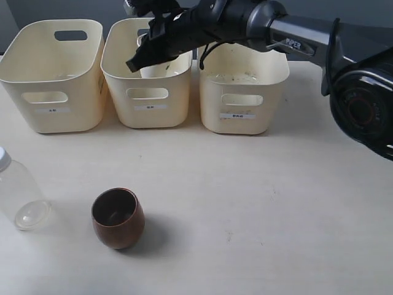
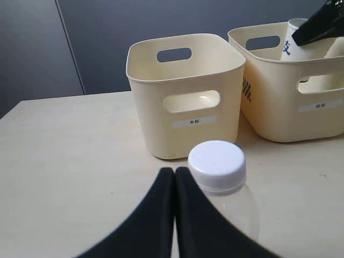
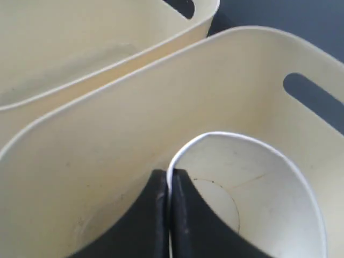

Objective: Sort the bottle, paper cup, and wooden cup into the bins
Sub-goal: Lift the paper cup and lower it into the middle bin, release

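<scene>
My right gripper is shut on the rim of the white paper cup, one finger inside it and one outside. It holds the cup upright inside the middle bin. From outside, that arm reaches across from the right, and the gripper and paper cup hang in the middle bin. The clear bottle stands at the table's left edge. Its white cap is just beside my left gripper, which is shut and empty. The wooden cup stands upright near the front.
A left bin and a right bin flank the middle one along the back of the table. The left wrist view shows the left bin straight beyond the bottle. The right arm's dark links stretch over the right bin.
</scene>
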Controlling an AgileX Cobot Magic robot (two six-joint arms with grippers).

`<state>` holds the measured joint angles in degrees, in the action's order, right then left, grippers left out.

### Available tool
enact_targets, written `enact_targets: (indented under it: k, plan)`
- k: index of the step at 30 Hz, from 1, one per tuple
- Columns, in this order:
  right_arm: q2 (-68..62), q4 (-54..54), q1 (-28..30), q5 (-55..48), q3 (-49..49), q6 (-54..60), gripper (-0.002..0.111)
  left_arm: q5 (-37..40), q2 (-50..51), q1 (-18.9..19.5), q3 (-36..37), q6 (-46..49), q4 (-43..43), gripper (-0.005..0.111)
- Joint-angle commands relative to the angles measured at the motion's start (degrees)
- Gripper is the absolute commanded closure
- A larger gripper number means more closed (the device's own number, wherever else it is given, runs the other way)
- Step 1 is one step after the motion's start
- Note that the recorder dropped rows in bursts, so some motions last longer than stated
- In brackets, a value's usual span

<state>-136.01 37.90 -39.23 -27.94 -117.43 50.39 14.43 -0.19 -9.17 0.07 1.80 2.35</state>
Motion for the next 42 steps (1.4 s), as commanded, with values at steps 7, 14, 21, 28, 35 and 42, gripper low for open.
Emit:
enact_targets:
  k: [7, 14, 21, 28, 35, 42]
  plan:
    - [-1.7, -1.8, 0.4, -1.0, -0.7, -0.1, 0.109, -0.8, 0.2, -0.2, -0.1, -0.2, 0.1, 0.107]
    - [-1.7, -2.9, 0.4, -1.8, -0.7, -1.3, 0.080, -0.8, 0.2, -0.2, -0.1, -0.2, 0.1, 0.107]
    - [-1.3, -3.2, 0.4, -1.8, -0.7, -1.4, 0.079, -0.8, 0.2, -0.2, -0.1, -0.2, 0.1, 0.107]
    - [6.2, -8.6, -0.3, -9.0, -0.7, -1.6, 0.079, -0.8, 0.2, -0.2, -0.1, -0.2, 0.1, 0.107]
    - [16.9, -12.7, -4.2, -27.2, -0.7, -1.4, 0.079, -0.8, 0.2, -0.2, -0.1, -0.2, 0.1, 0.107]
    - [18.1, -16.1, -12.9, -42.0, 0.3, -2.6, 0.079, -0.8, 0.2, -0.2, -0.1, -0.2, 0.1, 0.107]
